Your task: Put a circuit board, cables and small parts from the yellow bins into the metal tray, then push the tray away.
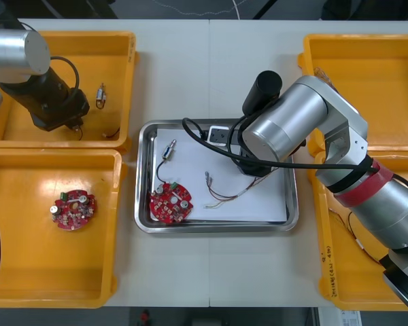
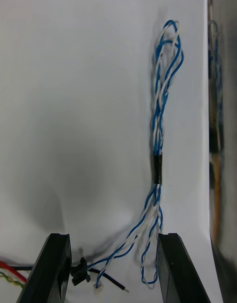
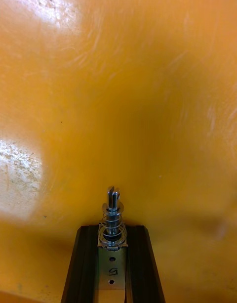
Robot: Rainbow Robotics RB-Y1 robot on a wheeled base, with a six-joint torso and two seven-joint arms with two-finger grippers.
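In the left wrist view my left gripper is shut on a small metal part with a spring, just above the orange bin floor. The front view shows that arm over the far left yellow bin. My right gripper is open low over the white inside of the metal tray. A twisted blue and white cable lies flat between its fingers and stretches away from them. The tray also holds a red circuit board, a small metal part and a red and yellow cable.
Another small metal part lies in the far left bin. A second circuit board sits in the near left bin. The near right bin holds cables. The far right bin stands beyond it.
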